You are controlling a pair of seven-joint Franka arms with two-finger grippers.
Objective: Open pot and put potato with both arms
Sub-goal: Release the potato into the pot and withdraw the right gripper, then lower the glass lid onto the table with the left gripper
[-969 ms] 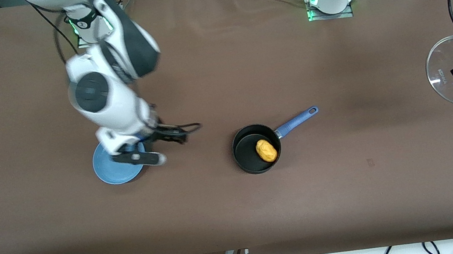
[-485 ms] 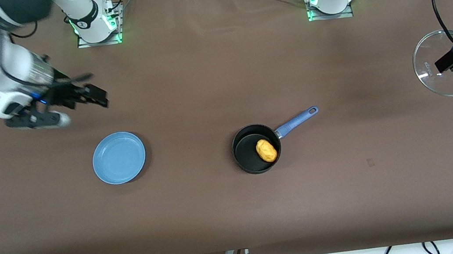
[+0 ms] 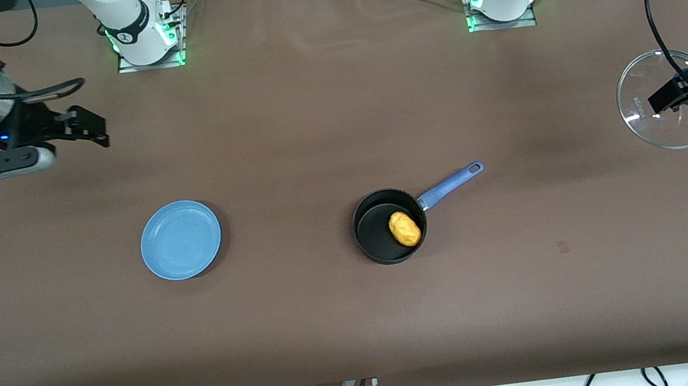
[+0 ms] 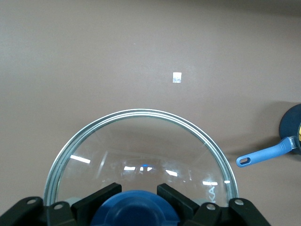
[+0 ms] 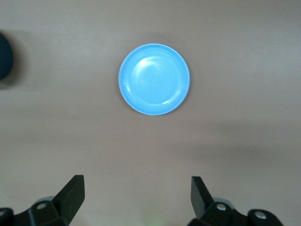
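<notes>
Potato [image 3: 405,228] lay in the uncovered pot [image 3: 389,225].
Left gripper [image 3: 686,91] clamped the lid [image 3: 670,98] aloft — right gripper [image 3: 84,127] hung spread, empty, above the counter [image 3: 362,325].

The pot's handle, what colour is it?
Blue. The pot's handle shows best in the front view, sticking out from the black pot toward the left arm's end of the table.

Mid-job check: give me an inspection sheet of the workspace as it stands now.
Surface: brown table, one small mark.
Job's things: pot open, potato inside; glass lid held up at the left arm's end.
Clutter: blue plate, bare.
Grippers: left gripper shut on the lid's knob; right gripper open, over the table's right-arm end.
Cables: along the left arm and the table's edges.
Surroundings: metal frame parts beyond the table.
</notes>
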